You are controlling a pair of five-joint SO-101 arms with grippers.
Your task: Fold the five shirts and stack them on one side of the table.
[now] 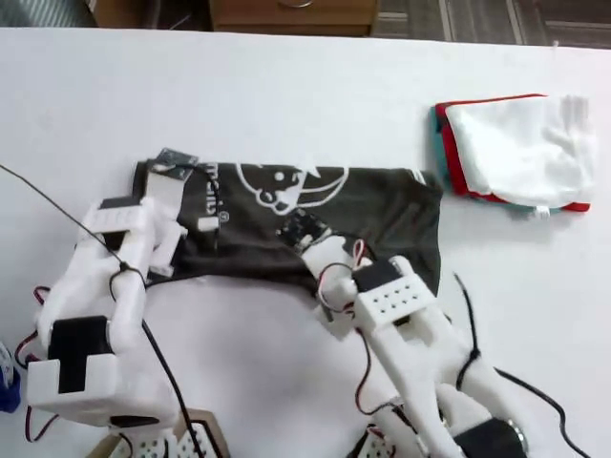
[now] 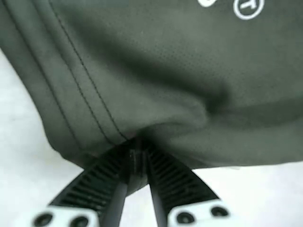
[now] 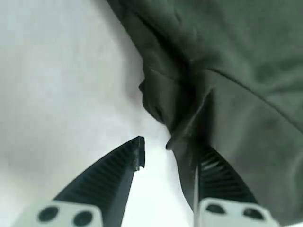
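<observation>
A white bench (image 1: pixel 286 95) carries everything, with wooden furniture beyond its far edge. The dark shirt (image 1: pixel 286 224) lies spread across the middle-left of it, print upward, its near edge rumpled. It looks thin, limp and light. It will likely sag and drag rather than keep a shape, so the best hold is at a hem or corner, with both ends lifted together. The left gripper (image 2: pixel 136 158) is pressed together on a bunch of the stitched hem at one end. The right gripper (image 3: pixel 168 151) stands spread at the near edge, one finger draped by a fold of cloth, the other over bare bench, pinching nothing. Well apart, toward the far right, sits a stack of folded shirts (image 1: pixel 516 148), white on top.
</observation>
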